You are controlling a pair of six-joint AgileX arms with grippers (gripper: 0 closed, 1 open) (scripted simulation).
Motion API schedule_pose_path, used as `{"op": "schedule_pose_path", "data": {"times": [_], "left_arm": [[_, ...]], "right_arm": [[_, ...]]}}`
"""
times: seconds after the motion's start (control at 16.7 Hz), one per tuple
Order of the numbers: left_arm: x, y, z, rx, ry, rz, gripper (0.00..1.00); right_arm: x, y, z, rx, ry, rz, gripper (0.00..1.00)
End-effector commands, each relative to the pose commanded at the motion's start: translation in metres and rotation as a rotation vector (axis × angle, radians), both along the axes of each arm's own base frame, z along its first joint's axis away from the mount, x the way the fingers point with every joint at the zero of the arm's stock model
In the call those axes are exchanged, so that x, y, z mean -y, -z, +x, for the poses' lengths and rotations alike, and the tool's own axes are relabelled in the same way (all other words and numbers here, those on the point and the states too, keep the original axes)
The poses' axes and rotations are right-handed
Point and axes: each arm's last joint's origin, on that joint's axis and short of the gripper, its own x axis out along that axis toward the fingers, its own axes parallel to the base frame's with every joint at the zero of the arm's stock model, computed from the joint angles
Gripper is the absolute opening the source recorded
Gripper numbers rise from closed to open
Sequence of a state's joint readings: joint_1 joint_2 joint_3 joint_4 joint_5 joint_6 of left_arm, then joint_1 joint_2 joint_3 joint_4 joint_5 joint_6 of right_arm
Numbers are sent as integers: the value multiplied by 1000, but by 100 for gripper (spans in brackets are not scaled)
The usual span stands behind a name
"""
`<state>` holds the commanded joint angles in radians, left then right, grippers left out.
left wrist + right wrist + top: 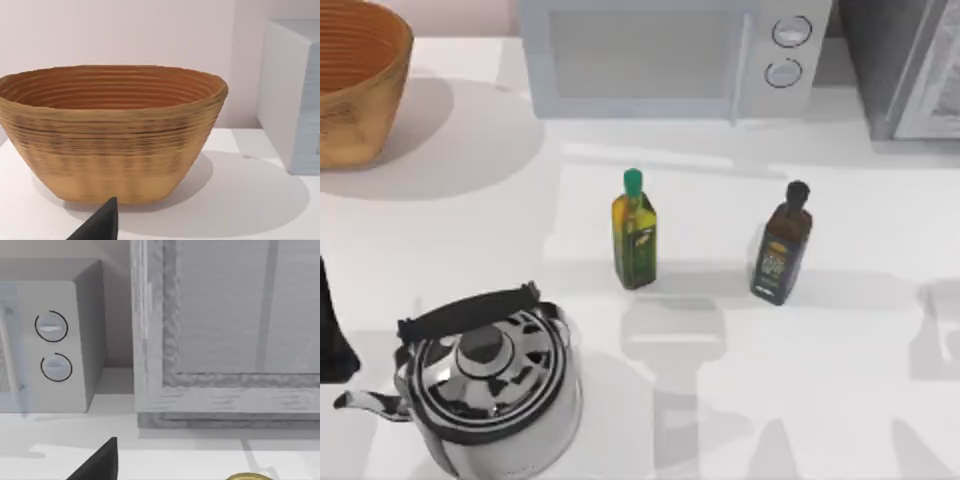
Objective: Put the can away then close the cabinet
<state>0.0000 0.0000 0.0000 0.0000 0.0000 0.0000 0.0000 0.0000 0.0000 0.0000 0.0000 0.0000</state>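
**Figuring out how to grab the can before it goes in the cabinet**

Honest status: the only hint of the can [250, 476] is a gold rounded rim at the edge of the right wrist view. It sits on the white table [840, 400] in front of the cabinet [225, 340], close to the right gripper [100, 462]. I'm guessing that's the can's top, not swearing to it.

Only a dark wedge of that gripper is visible, so I can't tell whether it's open or closed. Nothing looks held. Same story for the left gripper [100, 225], which is parked over by the basket [110, 130], facing it.

Handling guesses:
- A can should be stiff and fairly light.
- The sides are smooth metal, so probably a bit slippery.
- I'd pinch it across the middle of the body, not by the rim, and squeeze firmly without crushing it.
- Kept upright, it shouldn't roll away.

The cabinet stands at the table's far right, beside the microwave [670, 60]. Whether its door is open I can't tell.

The green-capped bottle [635, 235], dark bottle [782, 250] and kettle [485, 385] sit mid-table and to the left, well apart from the cabinet, so they shouldn't get in the way.
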Motion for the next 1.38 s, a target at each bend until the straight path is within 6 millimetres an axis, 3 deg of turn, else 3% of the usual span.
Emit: {"op": "schedule_pose_path", "data": {"times": [0.36,0.84,1.38], "left_arm": [[0,0,0,0,0,0,100],[0,0,0,0,0,0,100],[0,0,0,0,0,0,100]], "right_arm": [[2,2,6,-26,19,-12,100],[12,9,39,-99,63,-42,100],[21,48,78,-178,24,-27,100]]}}
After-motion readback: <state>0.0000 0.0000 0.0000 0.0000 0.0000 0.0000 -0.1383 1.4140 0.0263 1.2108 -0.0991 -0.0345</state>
